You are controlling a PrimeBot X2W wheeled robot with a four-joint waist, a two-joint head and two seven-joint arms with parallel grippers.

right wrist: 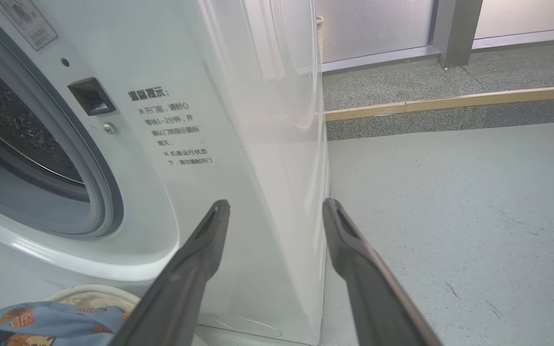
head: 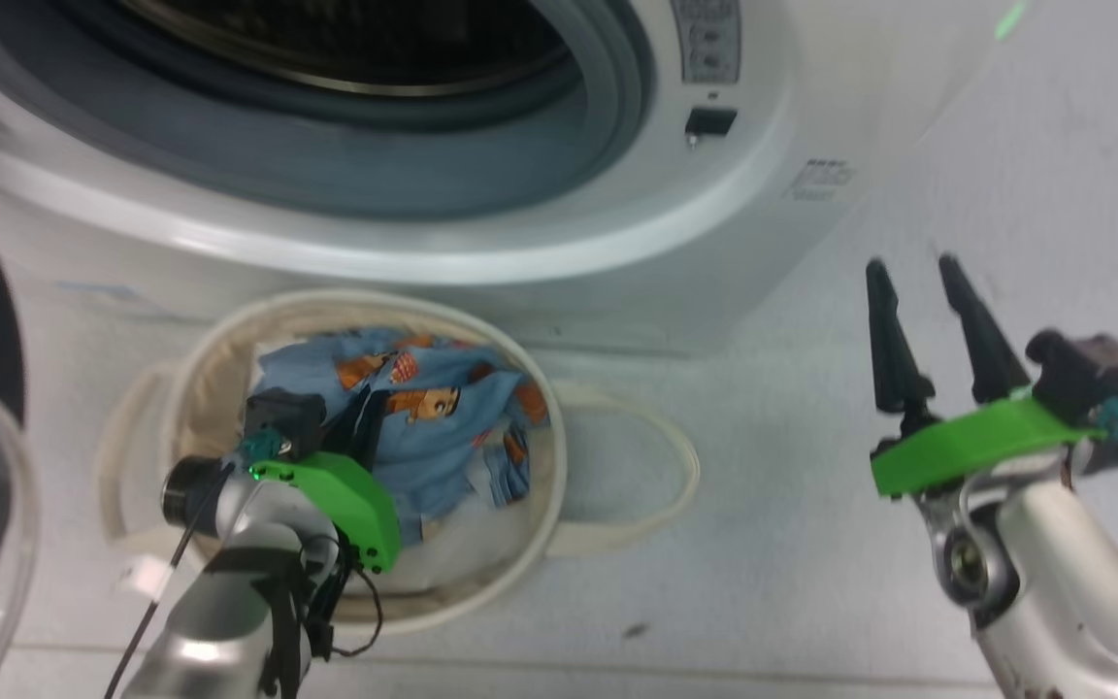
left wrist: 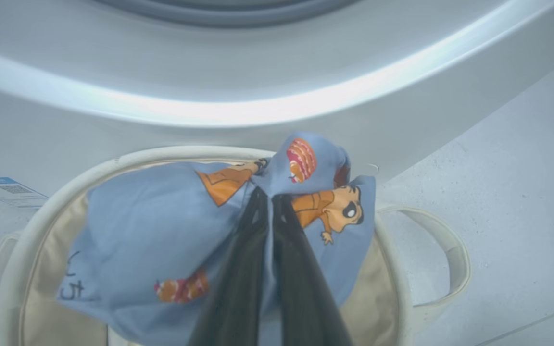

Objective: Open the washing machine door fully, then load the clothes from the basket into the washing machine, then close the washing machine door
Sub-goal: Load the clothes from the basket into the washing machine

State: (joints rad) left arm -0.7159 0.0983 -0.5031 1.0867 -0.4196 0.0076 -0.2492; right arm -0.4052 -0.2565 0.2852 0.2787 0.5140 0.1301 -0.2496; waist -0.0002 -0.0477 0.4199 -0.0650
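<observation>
A pale grey speckled floor (right wrist: 450, 202) runs to a darker raised step (right wrist: 402, 84) edged with a light wooden strip (right wrist: 450, 102). Behind it stand frosted glass panels (right wrist: 373, 24) and a dark grey post (right wrist: 455, 29), evenly lit.

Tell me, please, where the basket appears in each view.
Head view: the basket sits lower left of centre, on the floor.
Left wrist view: its rim arcs across the lower half.
Right wrist view: its rim peeks in at the bottom left.
Shared landmark: the blue printed clothes in it.
</observation>
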